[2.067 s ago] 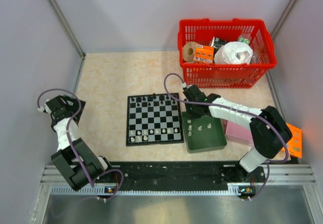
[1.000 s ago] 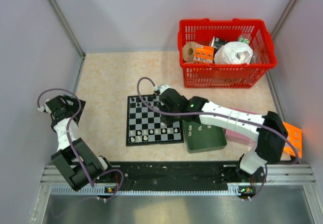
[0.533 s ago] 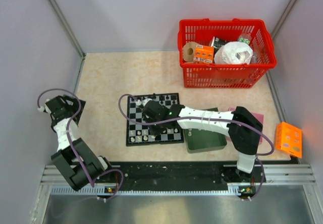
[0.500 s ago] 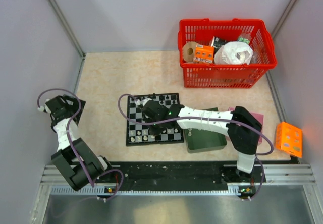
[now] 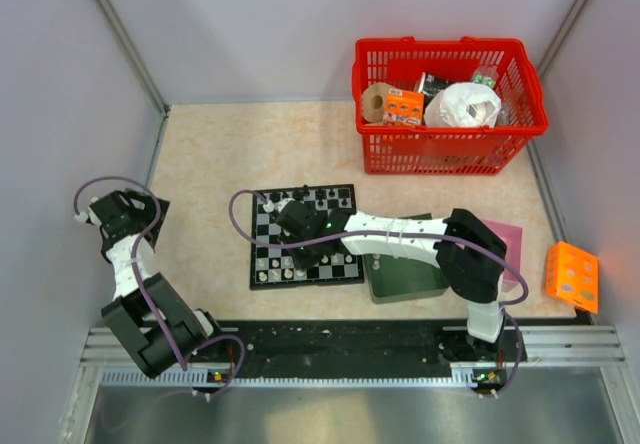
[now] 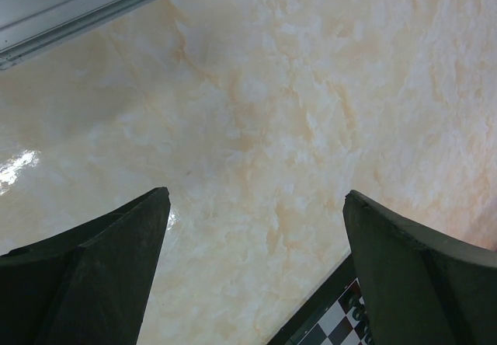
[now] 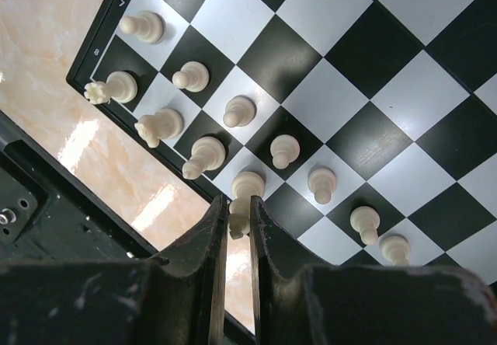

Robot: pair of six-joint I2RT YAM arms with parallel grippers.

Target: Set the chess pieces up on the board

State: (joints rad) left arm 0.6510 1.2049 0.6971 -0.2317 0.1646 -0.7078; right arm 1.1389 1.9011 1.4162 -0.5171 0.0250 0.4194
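Right claw (image 7: 237, 205) clamped on a whitish chess piece (image 7: 238, 224) above the board (image 7: 373, 50) edge

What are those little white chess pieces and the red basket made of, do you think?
The white chess pieces look like moulded plastic: smooth, cream, faintly glossy. The red basket seems plastic too, judging by its uniform colour and moulded lattice walls. Neither is certain by sight.
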